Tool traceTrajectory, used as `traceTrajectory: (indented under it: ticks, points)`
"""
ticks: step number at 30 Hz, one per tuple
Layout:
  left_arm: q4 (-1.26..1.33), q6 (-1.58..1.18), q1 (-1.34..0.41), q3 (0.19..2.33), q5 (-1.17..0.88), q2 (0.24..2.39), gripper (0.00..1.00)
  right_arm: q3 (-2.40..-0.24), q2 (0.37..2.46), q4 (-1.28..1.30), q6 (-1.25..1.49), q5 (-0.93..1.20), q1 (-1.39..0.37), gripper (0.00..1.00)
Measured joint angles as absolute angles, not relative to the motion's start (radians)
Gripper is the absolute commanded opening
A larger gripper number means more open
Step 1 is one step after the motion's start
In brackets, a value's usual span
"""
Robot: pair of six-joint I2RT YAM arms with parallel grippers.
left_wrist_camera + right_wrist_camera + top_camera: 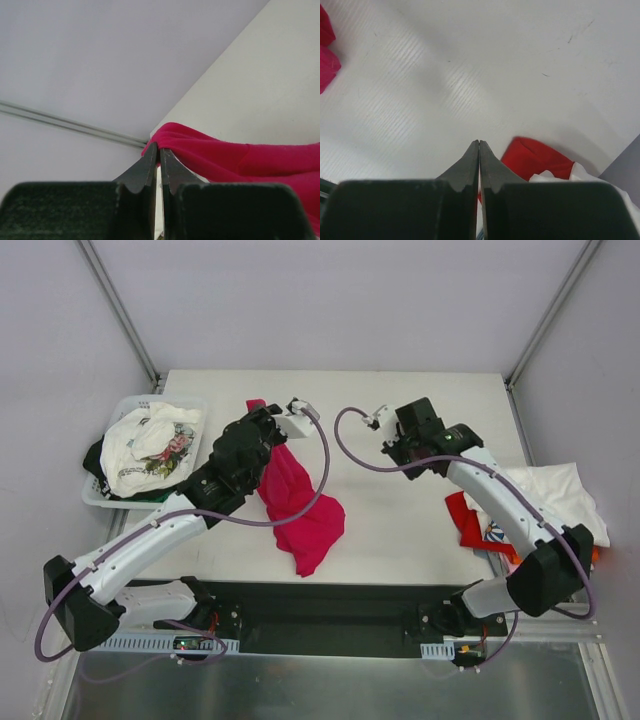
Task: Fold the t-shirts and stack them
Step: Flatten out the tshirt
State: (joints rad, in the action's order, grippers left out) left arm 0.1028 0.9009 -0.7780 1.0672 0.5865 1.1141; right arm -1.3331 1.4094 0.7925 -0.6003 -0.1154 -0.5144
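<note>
My left hand (159, 151) is pinched tight on one edge of the plain crimson-magenta t-shirt (300, 502). The shirt trails crumpled and bunched, a long unfolded strip down the centre-left of the worktop (400, 530). My right hand (479, 146) is closed, empty, over bare worktop.

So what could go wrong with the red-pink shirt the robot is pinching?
1. The left gripper seems to pinch only a thin edge of the crimson t-shirt, so a pull might slip it free.
2. The shirt lies bunched on the table, and the right gripper is shut on nothing, so with one corner held it may drag in a twist rather than spread flat.
</note>
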Motion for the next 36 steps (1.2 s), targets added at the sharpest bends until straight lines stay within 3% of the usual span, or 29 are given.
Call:
traceTrajectory:
  ticks: [5,8,12,18,26,36]
  points:
    - [0.148,0.917,-0.777,1.018,0.61,1.144,0.0,-1.327,1.507,0.787,-0.619,-0.119,-0.562,0.14]
    - [0.179,0.932,-0.766,0.984,0.616,1.16,0.0,-1.321,1.578,0.767,-0.626,-0.121,-0.603,0.25]
    - [0.192,0.932,-0.722,0.977,0.618,1.179,0.0,-1.3,1.634,0.728,-0.633,-0.121,-0.645,0.48]
    - [0.205,0.919,-0.612,0.977,0.614,1.175,0.0,-1.271,1.647,0.665,-0.64,-0.122,-0.7,0.61]
    - [0.207,0.905,-0.562,0.971,0.611,1.172,0.0,-1.262,1.652,0.638,-0.668,-0.06,-0.774,0.67]
    - [0.251,0.923,-0.547,0.917,0.612,1.18,0.0,-1.298,1.79,0.654,-0.711,0.07,-0.843,0.64]
